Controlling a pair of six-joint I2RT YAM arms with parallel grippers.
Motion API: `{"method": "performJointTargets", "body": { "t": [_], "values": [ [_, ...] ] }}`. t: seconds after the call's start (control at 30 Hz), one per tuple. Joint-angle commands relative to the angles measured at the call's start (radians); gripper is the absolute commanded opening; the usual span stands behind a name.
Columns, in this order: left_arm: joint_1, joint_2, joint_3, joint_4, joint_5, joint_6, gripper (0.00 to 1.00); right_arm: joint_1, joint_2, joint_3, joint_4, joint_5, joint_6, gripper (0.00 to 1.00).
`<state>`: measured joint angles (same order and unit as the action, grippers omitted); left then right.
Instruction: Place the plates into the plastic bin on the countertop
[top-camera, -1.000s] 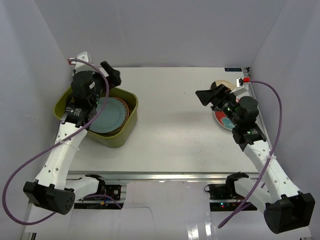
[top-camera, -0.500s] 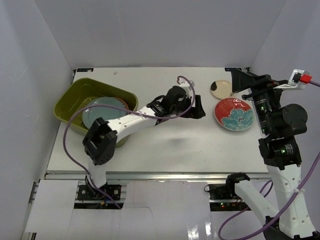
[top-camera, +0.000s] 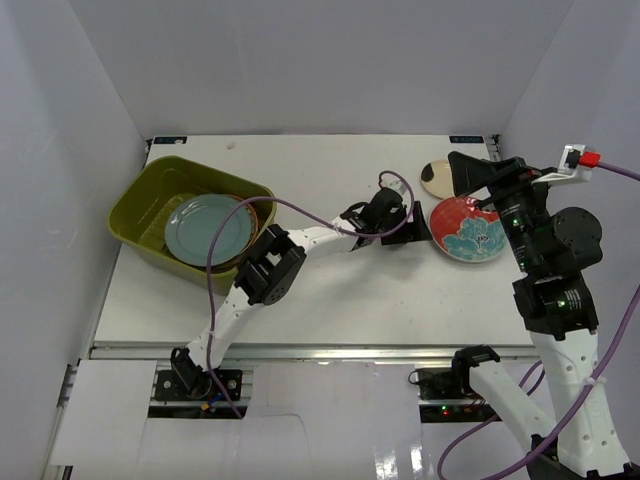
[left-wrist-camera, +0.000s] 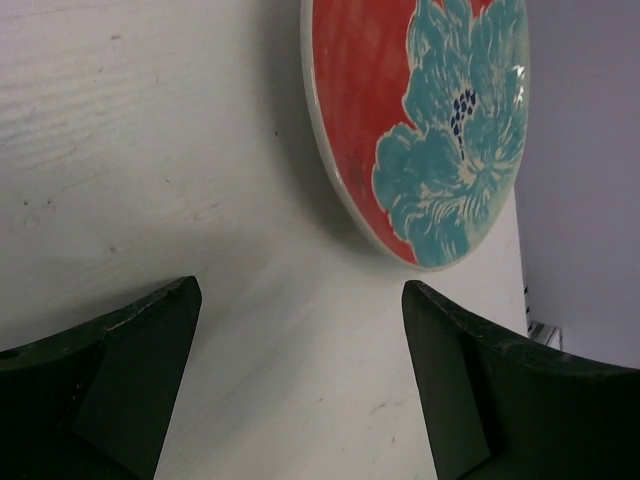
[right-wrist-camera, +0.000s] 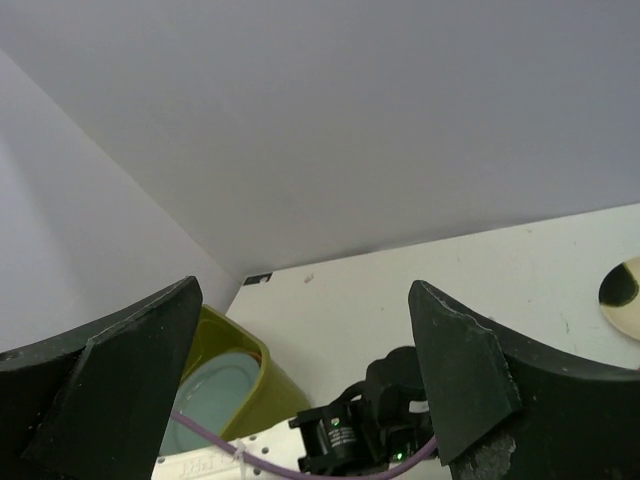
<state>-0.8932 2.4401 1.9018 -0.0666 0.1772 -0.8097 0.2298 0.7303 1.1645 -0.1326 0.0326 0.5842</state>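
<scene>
- left gripper (left-wrist-camera: 300, 295) spread wide and empty; red plate (left-wrist-camera: 420, 130) lies just ahead of it, untouched.
- likely stiff, glazed, slippery, breakable: pinch the near rim.

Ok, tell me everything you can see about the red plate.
The red plate is round and glossy like glazed ceramic, with a large teal flower, tiny dark dots at the flower's centre and a pale rim. It lies flat on the right side of the white countertop, with a cream plate just beyond it. Nothing lies on it. The left tool is open, pointed at its edge, not touching it.
</scene>
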Motion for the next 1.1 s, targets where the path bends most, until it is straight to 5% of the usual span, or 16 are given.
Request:
{"method": "performJointTargets", "body": {
  "t": [0.0, 0.27, 0.57, 0.7, 0.73, 0.83, 1.07],
  "values": [
    [-0.007, 0.052, 0.074, 0.01, -0.013, -0.106, 0.92, -0.003, -0.028, -0.044, 0.05, -0.063, 0.031, 0.9],
    [-0.027, 0.232, 0.278, 0.002, -0.028, -0.25, 0.82, -0.003, -0.049, -0.123, 0.106, -0.166, 0.085, 0.89],
    [-0.033, 0.388, 0.399, 0.031, -0.054, -0.39, 0.56, -0.003, -0.088, -0.181, 0.165, -0.224, 0.118, 0.88],
    [-0.033, 0.413, 0.413, 0.041, -0.074, -0.402, 0.39, -0.003, -0.095, -0.193, 0.175, -0.253, 0.131, 0.88],
    [-0.032, 0.413, 0.408, 0.04, -0.077, -0.402, 0.26, -0.003, -0.1, -0.201, 0.18, -0.264, 0.137, 0.88],
    [-0.029, 0.392, 0.37, 0.045, -0.085, -0.385, 0.0, -0.003, -0.104, -0.206, 0.182, -0.267, 0.135, 0.88],
    [-0.023, 0.113, -0.094, 0.217, -0.003, -0.263, 0.0, -0.003, -0.1, -0.197, 0.172, -0.254, 0.126, 0.88]
  ]
}}
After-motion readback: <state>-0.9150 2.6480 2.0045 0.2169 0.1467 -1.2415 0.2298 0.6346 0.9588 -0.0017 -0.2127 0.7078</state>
